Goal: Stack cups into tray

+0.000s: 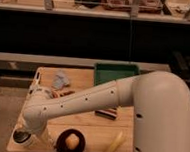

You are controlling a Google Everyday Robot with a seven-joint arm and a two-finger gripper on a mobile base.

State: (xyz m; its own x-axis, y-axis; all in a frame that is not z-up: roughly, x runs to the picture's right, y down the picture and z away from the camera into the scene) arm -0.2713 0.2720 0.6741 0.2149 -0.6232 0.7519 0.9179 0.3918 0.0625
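Note:
A small pale cup (21, 137) with a dark inside stands at the front left corner of the wooden table (87, 122). My gripper (26, 130) is right at the cup, reaching down on it from the bent end of my white arm (81, 104), which hides most of it. The green tray (117, 73) with a raised rim lies at the table's far edge, right of centre, well away from the cup. Nothing shows inside it.
A dark brown bowl (71, 142) holding a yellowish round thing sits right of the cup. A banana (115, 141) lies front right. A dark flat bar (107, 113) lies mid-table. A crumpled grey-blue cloth (60, 80) and a small orange thing (63, 93) lie at the back left.

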